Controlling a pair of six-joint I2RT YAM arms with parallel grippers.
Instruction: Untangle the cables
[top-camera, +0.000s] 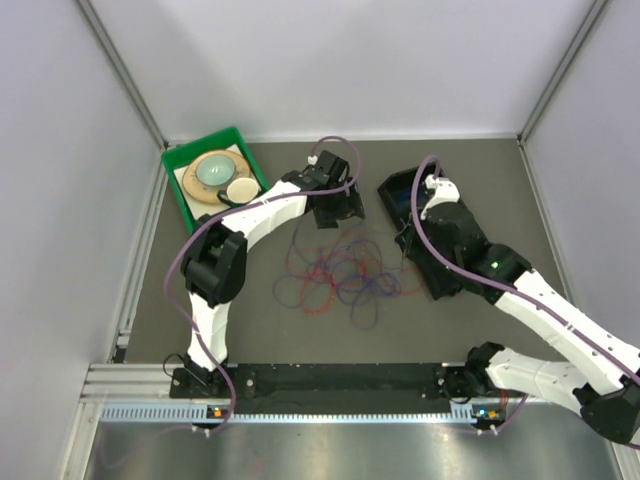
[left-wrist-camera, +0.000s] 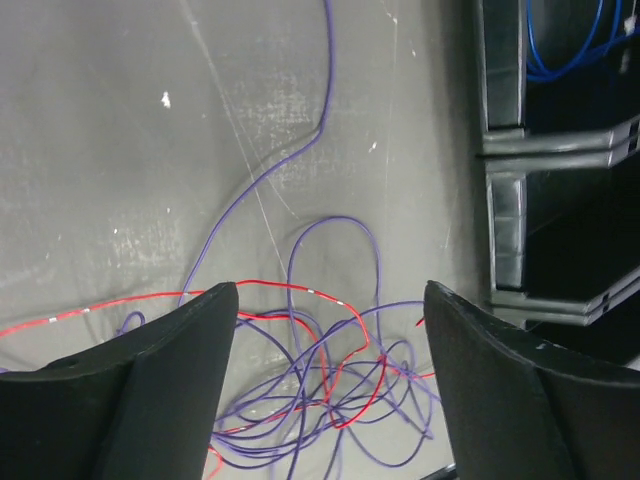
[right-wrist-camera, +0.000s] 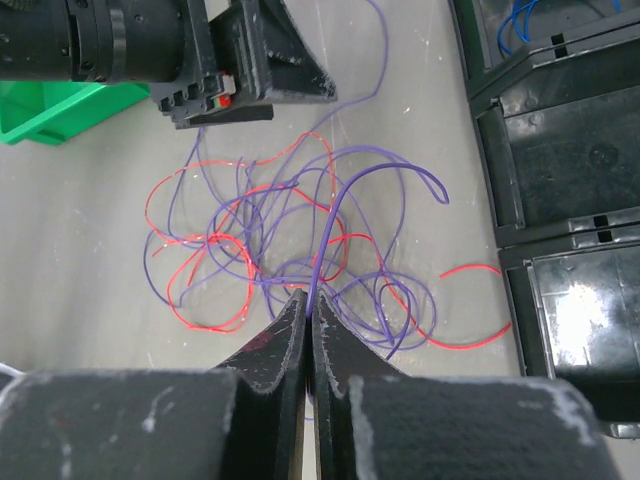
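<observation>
The cables (top-camera: 338, 272) lie as a loose tangle of thin purple and red wires on the grey table, between the two arms. My left gripper (top-camera: 338, 210) hovers open and empty above the tangle's far edge; in the left wrist view the tangle (left-wrist-camera: 330, 390) shows between its spread fingers (left-wrist-camera: 170, 370). My right gripper (top-camera: 408, 243) is at the tangle's right side. In the right wrist view it (right-wrist-camera: 311, 300) is shut on one purple cable (right-wrist-camera: 335, 215), which rises from the tips in an arch over the other wires (right-wrist-camera: 250, 260). A loose red end (right-wrist-camera: 470, 340) lies to the right.
Black bins (top-camera: 442, 272) stand right of the tangle, partly under my right arm; one holds a blue cable (left-wrist-camera: 570, 45). A green tray (top-camera: 182, 196) with a plate and bowl sits at the back left. My left gripper also shows in the right wrist view (right-wrist-camera: 250, 60).
</observation>
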